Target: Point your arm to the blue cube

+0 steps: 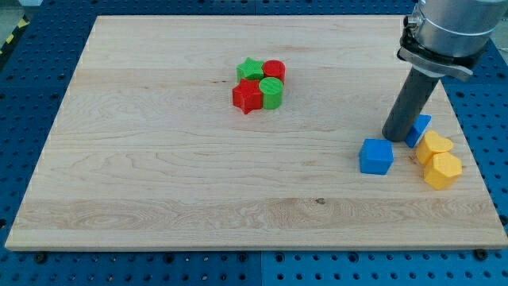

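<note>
Pale wooden board (pixel 159 159), fine lengthwise grain and a small dark knot near the bottom edge, laid over a blue perforated table (pixel 492 159). Matte plastic blocks in two groups. Near the top edge, a little left of centre: green star (pixel 250 69), red cylinder (pixel 275 70), red star (pixel 247 96) and ribbed green cylinder (pixel 271 92), packed tight and touching. Toward the right edge, below mid-height: blue cube (pixel 375 156), square-faced with softened corners, standing alone just left of the rest; a second blue block (pixel 420 129), shape unclear, partly hidden behind the rod; two yellow blocks, a heart and a hexagon, one (pixel 435 146) touching the other (pixel 443 170) nearest the bottom right corner. Dark smooth rod (pixel 411 99), cylindrical, descending slightly slanted from a grey metal collar (pixel 440 36) at the top right corner. My tip (pixel 394 137) planted on the board just above and right of the blue cube, close but seemingly not touching, pressed against the left side of the second blue block. No pincer on this arm: just the bare rod, nothing held.
</note>
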Controlling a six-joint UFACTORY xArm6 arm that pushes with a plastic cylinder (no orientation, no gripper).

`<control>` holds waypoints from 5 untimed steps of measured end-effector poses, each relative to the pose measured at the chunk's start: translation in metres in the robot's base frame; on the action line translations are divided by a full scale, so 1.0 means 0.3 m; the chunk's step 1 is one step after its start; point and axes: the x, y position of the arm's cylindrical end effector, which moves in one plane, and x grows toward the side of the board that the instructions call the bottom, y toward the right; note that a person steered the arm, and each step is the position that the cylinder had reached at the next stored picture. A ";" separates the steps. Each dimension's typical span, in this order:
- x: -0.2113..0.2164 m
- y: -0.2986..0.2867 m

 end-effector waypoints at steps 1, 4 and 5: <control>-0.042 -0.020; 0.111 -0.537; 0.264 -0.447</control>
